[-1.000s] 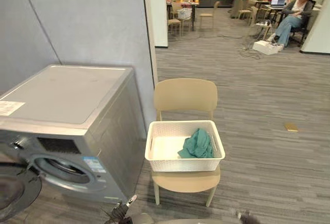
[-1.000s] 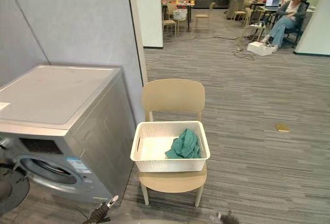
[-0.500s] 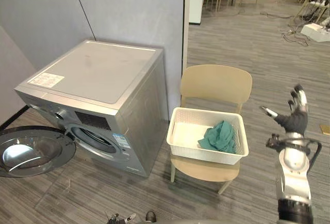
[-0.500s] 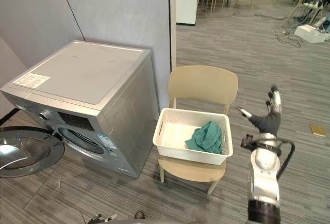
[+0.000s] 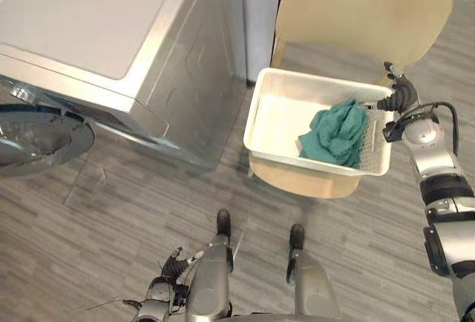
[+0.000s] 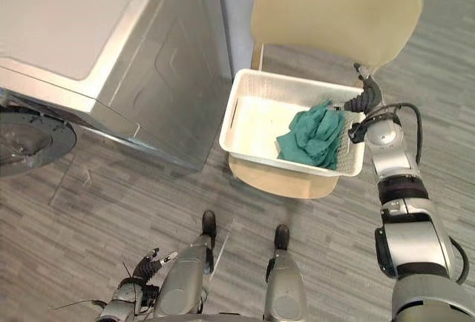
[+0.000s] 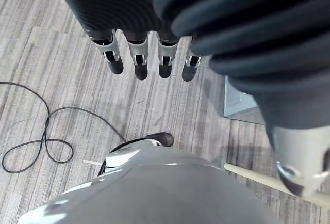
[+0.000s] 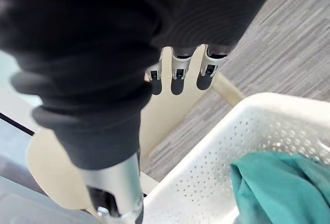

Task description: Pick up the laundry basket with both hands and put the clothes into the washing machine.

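One white, perforated laundry basket (image 5: pixel 312 160) sits on one beige chair (image 5: pixel 364 3). Its long axis runs from the right robot hand (image 5: pixel 401 98) toward the one washing machine (image 5: pixel 89 18), whose round door (image 5: pixel 37 136) stands open. One crumpled teal garment (image 5: pixel 338 133) lies in the basket end nearest that hand. The right robot hand is just beside the basket's far corner, fingers (image 8: pixel 178 74) straight, grasping nothing. The left robot hand (image 7: pixel 139 59) hangs over the floor (image 7: pixel 51 53), fingers straight.
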